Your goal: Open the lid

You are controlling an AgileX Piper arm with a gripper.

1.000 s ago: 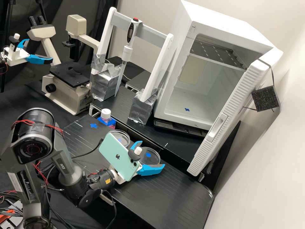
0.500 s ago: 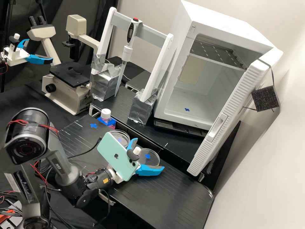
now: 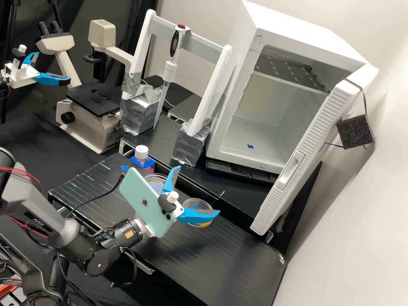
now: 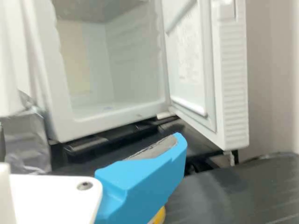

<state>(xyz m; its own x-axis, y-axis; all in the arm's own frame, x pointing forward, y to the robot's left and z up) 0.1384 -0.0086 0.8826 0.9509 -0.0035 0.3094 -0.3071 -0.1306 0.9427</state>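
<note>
My gripper [image 3: 196, 191] stands open above the bench in the high view, its two blue fingers spread wide with nothing seen between them. Beyond the fingers lies a clear round dish [image 3: 207, 204], partly hidden by the lower finger, with yellow at its near edge. Whether a lid lies on this dish I cannot tell. Another clear round dish [image 3: 158, 180] is farther left, partly behind the phone and the upper finger. In the wrist view one blue finger of the gripper [image 4: 145, 182] is seen close up, with a yellow bit [image 4: 161, 215] beside it.
A pink bottle with a white cap [image 3: 141, 152] stands behind the left dish. Farther back are a pipette on its stand [image 3: 170, 70], a microscope [image 3: 91, 100] and a white incubator [image 3: 242, 155], its door [image 3: 297, 168] swung open towards the bench's right side.
My gripper has risen and drawn back left, away from the right dish, and its fingers have spread wider. Yellow at that dish's near edge has come into sight.
</note>
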